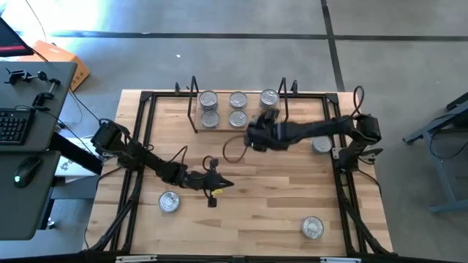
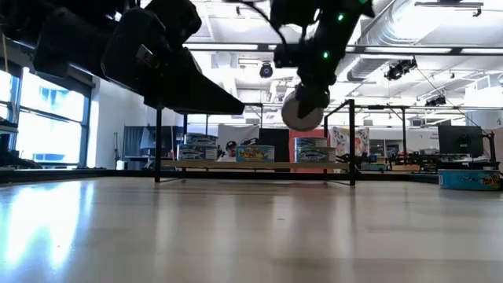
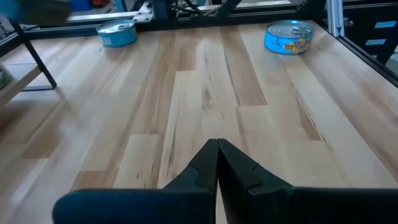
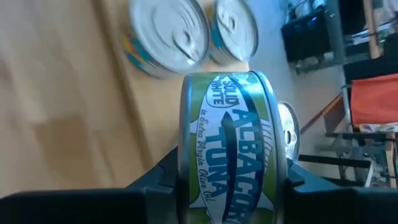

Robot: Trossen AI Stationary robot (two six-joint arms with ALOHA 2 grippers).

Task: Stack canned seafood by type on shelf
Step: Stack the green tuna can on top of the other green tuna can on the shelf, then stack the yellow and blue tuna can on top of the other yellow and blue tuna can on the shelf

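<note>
On the shelf [image 1: 199, 126] at the table's far edge: tins in three columns, some stacked two [image 1: 209, 100] high at the left and right ends. Blue labels on those seen across the table in the low view.

Pinched edge-on in the right end effector [image 4: 227, 186]: a green-labelled tin [image 4: 229, 146] reading "Albacore Tuna", held in the air just in front of the shelf's right end, clear of the board in the low view.

Loose on the table [image 1: 278, 190]: one tin [image 1: 169, 201] near the left edge, one [image 1: 312, 228] near the front right, one [image 1: 321, 145] by the right arm's base.

Left end effector [image 1: 212, 183] low over the table's middle left, fingers pressed together, gripping nothing.

Light wooden plank top, black frame rails around it. Beyond: grey floor, a desk with keyboard and mouse at the left; large windows and ceiling ducts behind.
</note>
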